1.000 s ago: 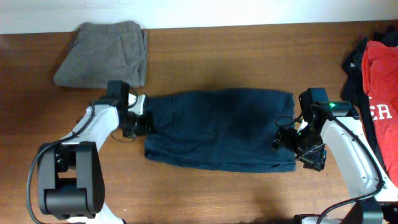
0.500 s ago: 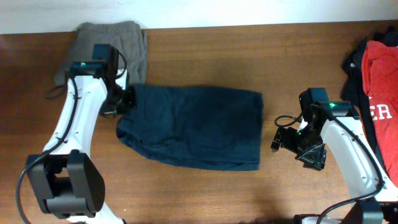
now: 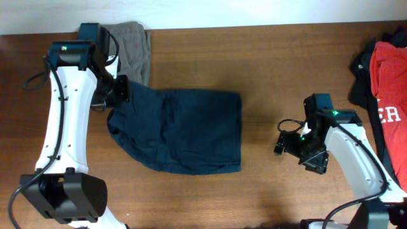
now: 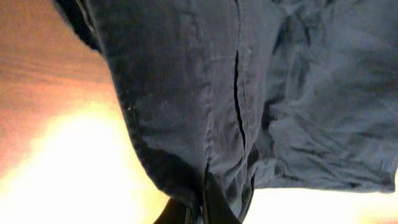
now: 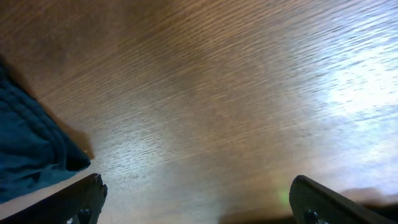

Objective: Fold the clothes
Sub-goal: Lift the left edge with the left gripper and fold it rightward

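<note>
Seemingly to drag them flat, left fingers [image 3: 118, 89] clench the navy shorts [image 3: 184, 130] at upper left; right fingers [image 3: 283, 144] hover spread and empty.

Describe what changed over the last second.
The left gripper, shut on the dark navy-blue cloth shorts, dragged them leftward toward the folded grey shorts. The right gripper stayed open over the wooden table. The grey shorts and red shirt stayed put.

Brown wooden table [image 3: 286, 76], white wall [image 3: 254, 13]
</note>
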Available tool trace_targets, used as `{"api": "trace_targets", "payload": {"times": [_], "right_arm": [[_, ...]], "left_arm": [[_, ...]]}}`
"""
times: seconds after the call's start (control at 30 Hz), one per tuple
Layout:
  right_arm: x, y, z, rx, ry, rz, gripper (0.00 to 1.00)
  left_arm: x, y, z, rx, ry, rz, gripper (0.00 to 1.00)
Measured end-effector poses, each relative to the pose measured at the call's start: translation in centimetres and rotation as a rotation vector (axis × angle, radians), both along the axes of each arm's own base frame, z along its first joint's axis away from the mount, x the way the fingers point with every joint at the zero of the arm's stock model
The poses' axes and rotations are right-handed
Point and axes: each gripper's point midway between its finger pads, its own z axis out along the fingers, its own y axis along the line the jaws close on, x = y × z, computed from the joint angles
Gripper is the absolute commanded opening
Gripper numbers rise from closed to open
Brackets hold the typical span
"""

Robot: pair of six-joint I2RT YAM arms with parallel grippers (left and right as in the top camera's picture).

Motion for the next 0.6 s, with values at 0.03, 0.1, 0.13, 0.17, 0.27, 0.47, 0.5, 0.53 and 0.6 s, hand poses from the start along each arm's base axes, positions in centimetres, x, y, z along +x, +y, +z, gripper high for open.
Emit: {"api": "trace_targets", "payload": {"times": [0.03,0.1,0.13,0.17,0.27,0.47,0.5,0.53,0.6], "right_arm": [[-0.1,0.1,-0.3,0.007,0.0,0.0,0.99],[-0.1,0.3,-0.7,0.019,-0.003,-0.001,0.99],[-0.1,0.4,-0.9,0.025,-0.005,-0.001,0.99],[-0.1,0.5,-1.0,0.03,-0.009,-0.001,0.99],[0.1,0.7,-1.6,0.04,-0.019,-0.001,0.99],[0.4,1.1,-2.0,0.067,-0.035,-0.002,0.99],[0.4,1.2,-2.0,0.068,-0.035,-0.002,0.99],[0.4,1.2,-2.0,0.07,-0.036,-0.003,0.99],[0.4,1.2,-2.0,0.073,-0.037,-0.002,0.99]], "left_arm": [[-0.2,0.0,0.1,0.0,0.006,0.0,0.01],[-0.5,0.0,0.2,0.0,0.017,0.0,0.01],[-0.6,0.0,0.2,0.0,0.02,0.0,0.01],[-0.6,-0.1,0.2,0.001,0.021,-0.003,0.01],[-0.6,-0.5,0.2,0.006,0.019,-0.03,0.01],[0.1,-3.7,0.3,0.019,-0.019,-0.183,0.01],[0.2,-4.3,0.4,0.019,-0.027,-0.206,0.01],[0.3,-5.1,0.4,0.019,-0.035,-0.232,0.01],[0.4,-6.4,0.4,0.019,-0.05,-0.276,0.01]]}}
